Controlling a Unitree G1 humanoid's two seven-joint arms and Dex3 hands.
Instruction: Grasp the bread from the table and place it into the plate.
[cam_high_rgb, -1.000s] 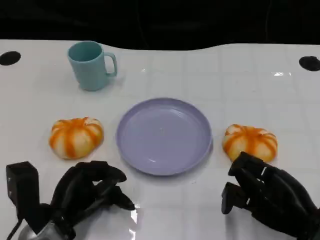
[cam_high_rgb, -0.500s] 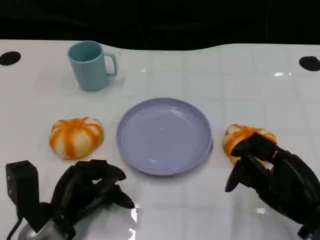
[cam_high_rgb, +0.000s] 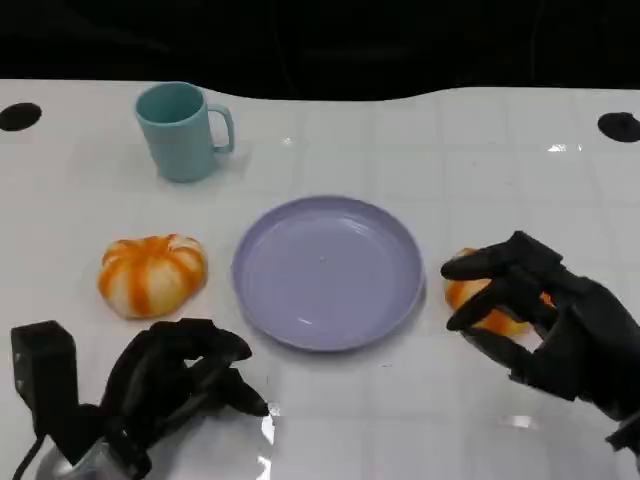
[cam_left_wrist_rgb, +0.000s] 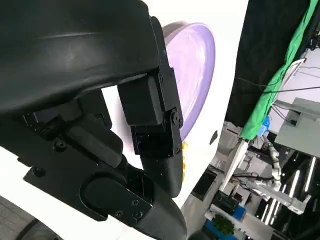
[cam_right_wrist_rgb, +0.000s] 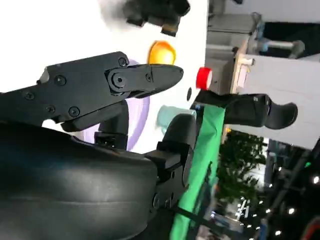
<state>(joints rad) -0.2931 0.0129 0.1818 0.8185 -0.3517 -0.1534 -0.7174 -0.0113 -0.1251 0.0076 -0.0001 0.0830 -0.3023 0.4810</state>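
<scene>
Two orange-striped bread buns lie on the white table, one on each side of the lilac plate (cam_high_rgb: 328, 272). The left bun (cam_high_rgb: 152, 273) lies free. The right bun (cam_high_rgb: 480, 305) is partly hidden under my right hand (cam_high_rgb: 545, 325), whose fingers are spread and arch over it; I cannot tell whether they touch it. My left hand (cam_high_rgb: 170, 385) sits low near the table's front edge, fingers curled in with nothing in them, just short of the left bun. The right wrist view shows the plate (cam_right_wrist_rgb: 137, 125) and the far bun (cam_right_wrist_rgb: 161, 52).
A teal mug (cam_high_rgb: 183, 130) stands at the back left, well away from the plate. Black round marks sit near the far table corners (cam_high_rgb: 20, 116) (cam_high_rgb: 619, 126). Behind the table's far edge it is dark.
My right hand has moved forward from the front edge over the right bun and spread its fingers. The left hand, both buns and the plate have not moved.
</scene>
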